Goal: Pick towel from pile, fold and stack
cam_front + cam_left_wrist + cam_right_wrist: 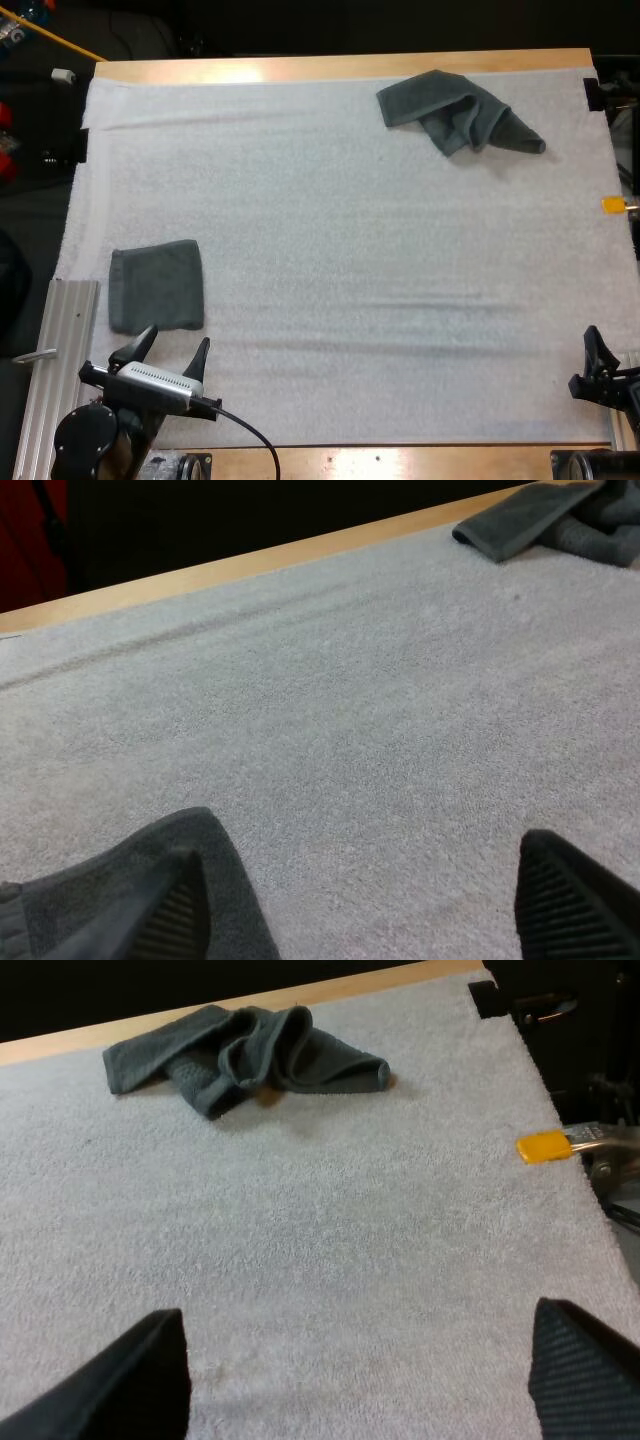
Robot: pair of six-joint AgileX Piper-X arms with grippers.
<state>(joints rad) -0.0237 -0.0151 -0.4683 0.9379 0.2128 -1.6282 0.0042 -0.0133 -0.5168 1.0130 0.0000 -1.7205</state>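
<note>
Left gripper wide, empty, just beside folded towel. Right gripper wide, empty, well apart from it; crumpled towel likewise.

Crumpled towel on white mat, at far edge near the far right corner. Folded towel flat by left edge. Left gripper, fingers apart, just beside the folded towel's near edge. Right gripper at near right corner.
</note>
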